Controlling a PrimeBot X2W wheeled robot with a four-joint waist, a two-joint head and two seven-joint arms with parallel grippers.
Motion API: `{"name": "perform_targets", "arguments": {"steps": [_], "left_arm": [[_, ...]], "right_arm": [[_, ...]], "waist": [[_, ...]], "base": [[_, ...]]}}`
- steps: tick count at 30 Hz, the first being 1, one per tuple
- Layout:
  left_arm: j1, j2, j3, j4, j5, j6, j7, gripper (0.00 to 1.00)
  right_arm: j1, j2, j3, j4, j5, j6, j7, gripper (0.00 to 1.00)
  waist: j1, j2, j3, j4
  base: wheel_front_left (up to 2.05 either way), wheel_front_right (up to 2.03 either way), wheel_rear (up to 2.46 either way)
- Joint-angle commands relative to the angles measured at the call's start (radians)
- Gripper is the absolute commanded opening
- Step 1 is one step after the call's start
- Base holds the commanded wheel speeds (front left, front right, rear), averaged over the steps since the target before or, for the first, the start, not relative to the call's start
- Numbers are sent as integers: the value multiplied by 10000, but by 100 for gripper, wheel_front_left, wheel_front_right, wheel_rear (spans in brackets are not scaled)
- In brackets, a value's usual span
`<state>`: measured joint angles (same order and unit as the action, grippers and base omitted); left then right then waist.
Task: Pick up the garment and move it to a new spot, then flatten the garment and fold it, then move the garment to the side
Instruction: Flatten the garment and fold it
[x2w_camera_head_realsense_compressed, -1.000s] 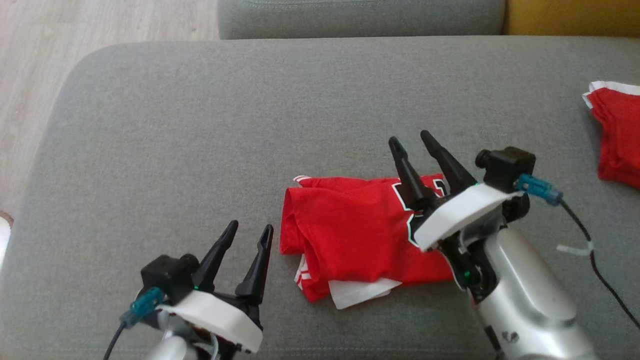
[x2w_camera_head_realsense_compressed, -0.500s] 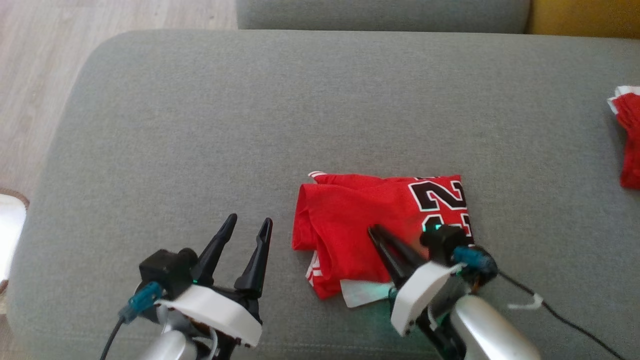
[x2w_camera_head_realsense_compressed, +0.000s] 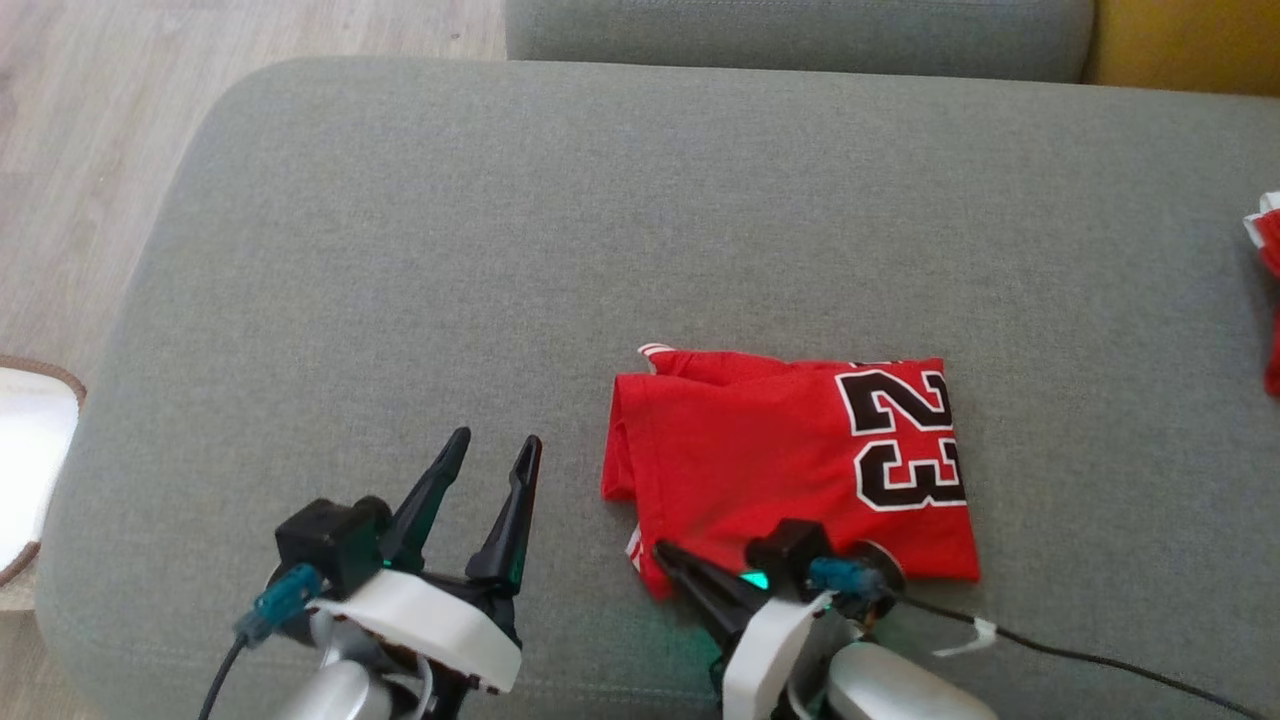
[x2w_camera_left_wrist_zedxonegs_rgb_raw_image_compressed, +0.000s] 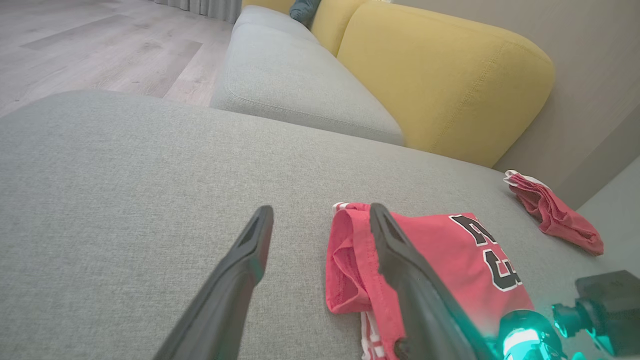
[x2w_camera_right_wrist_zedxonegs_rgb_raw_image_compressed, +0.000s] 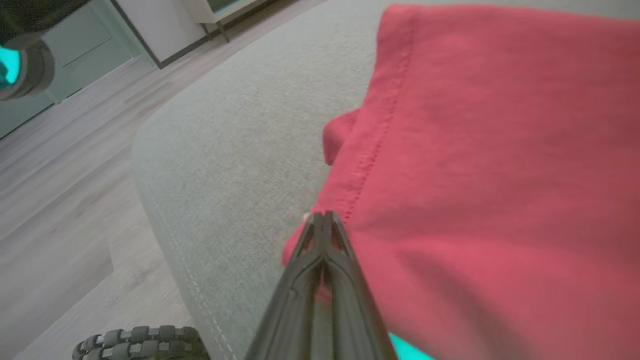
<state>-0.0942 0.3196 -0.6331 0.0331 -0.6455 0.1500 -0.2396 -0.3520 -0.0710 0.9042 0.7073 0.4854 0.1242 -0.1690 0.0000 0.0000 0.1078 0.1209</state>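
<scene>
1. Right gripper (x2w_camera_head_realsense_compressed: 662, 550) has pulled back across the garment (x2w_camera_head_realsense_compressed: 760, 450) to its near-left corner, jaws now pinched together, apparently on the hem.
2. It's folded on the grey cushion (x2w_camera_head_realsense_compressed: 400, 250), long axis running left to right.
3. Left gripper (x2w_camera_head_realsense_compressed: 496, 440) hovers spread wide, just left of it, not touching.

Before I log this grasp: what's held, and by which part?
The right gripper pinches the garment by its near hem corner; the left gripper is open, empty.
</scene>
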Motion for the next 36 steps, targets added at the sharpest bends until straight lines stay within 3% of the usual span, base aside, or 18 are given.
{"name": "perform_targets", "arguments": {"steps": [1, 9, 12, 14, 15, 20, 27, 36], "left_arm": [[-392, 190, 440, -313, -65, 62, -130, 100], [-255, 215, 475, -325, -101, 129, -142, 100], [-229, 178, 539, -329, -108, 184, -154, 100], [-211, 115, 603, -331, -91, 240, -167, 100], [-206, 70, 638, -330, -81, 253, -174, 100], [-197, -277, 966, -275, 123, 399, -209, 100], [97, -836, 1729, -239, 840, 652, -219, 100], [796, -1159, 2328, -45, 1873, 518, -220, 100]], "right_arm": [[-337, 205, 393, -135, 200, 65, -205, 0], [-799, 206, 635, -142, 564, 65, -799, 0], [-875, 207, -114, -487, 384, 65, -909, 47], [-802, 207, -1084, -1070, 31, 65, -919, 96], [-677, 207, -1622, -1392, -211, 65, -921, 100], [306, 207, -4113, -2904, -1557, 65, -925, 100], [1671, 208, -6562, -4310, -2368, 65, -926, 100], [2892, 208, -8059, -5204, -2939, 65, -927, 100]], "waist": [[0, 0, -19, -10], [0, 0, -175, -165], [0, 0, -303, -304], [0, 0, -387, -414], [0, 0, -433, -472], [0, 0, -603, -705], [0, 0, -770, -861], [0, 0, -953, -853]], "base": [[0, 0, 0], [0, 0, 0], [0, 0, 0], [0, 0, 0], [0, 0, 0], [0, 0, 0], [0, 0, 0], [0, 0, 0]]}}
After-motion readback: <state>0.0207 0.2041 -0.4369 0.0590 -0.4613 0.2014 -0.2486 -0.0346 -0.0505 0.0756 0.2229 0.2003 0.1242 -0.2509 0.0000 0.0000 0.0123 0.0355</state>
